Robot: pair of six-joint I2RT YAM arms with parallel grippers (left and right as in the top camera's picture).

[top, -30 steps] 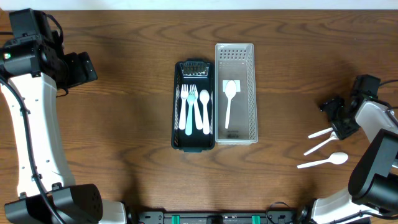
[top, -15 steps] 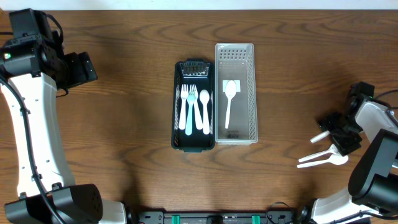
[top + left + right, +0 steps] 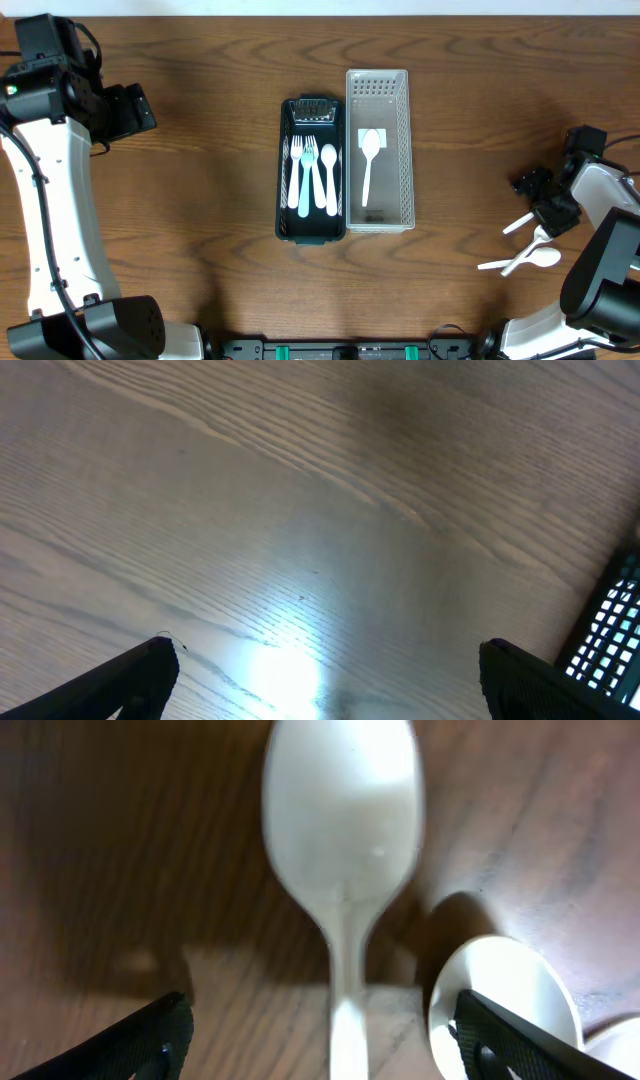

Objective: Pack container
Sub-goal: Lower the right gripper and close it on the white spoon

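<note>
A white perforated container (image 3: 403,150) stands mid-table and holds one white spoon (image 3: 368,160). A dark tray (image 3: 283,170) to its left holds white and pale blue forks and spoons (image 3: 314,176). Loose white spoons (image 3: 524,258) lie on the table at the right. My right gripper (image 3: 545,202) is open right over them. In the right wrist view a spoon (image 3: 340,810) lies between the spread fingers (image 3: 345,1045), its handle running toward the wrist, and another spoon's bowl (image 3: 500,990) touches the right finger. My left gripper (image 3: 135,108) is open and empty over bare wood (image 3: 320,680) at the far left.
The dark tray's slotted edge (image 3: 612,622) shows at the right border of the left wrist view. The wooden table's far edge (image 3: 320,16) runs along the top.
My right gripper dipped toward the front and pushed the loose spoons together, then moved back. One spoon now lies between its fingers. The left arm has not moved.
</note>
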